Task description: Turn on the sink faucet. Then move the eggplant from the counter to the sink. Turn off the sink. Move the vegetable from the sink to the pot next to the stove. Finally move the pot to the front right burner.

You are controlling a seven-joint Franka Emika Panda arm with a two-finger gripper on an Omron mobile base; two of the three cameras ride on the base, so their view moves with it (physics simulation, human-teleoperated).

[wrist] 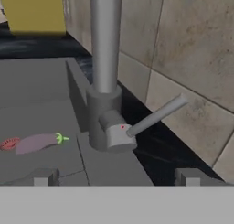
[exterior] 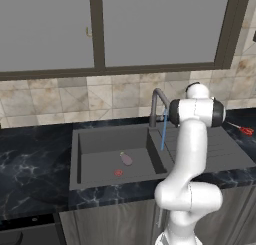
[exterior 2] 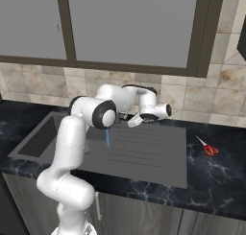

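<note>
The claw [wrist: 116, 176] stood wide apart at the bottom of the hand view, facing the faucet [wrist: 106, 81] lever. The eggplant [exterior: 126, 159] lay in the sink [exterior: 95, 141], center-left, beside the red drain [exterior: 118, 172].

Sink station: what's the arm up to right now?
Water is running from the sink faucet in a blue stream, and the eggplant already lies in the sink beside the red drain. The gripper is open and holds nothing; in the hand view it points at the faucet's side lever, close in front of it. It looks set to shut the water off. Red scissors lie on the counter past the drainboard.
</note>
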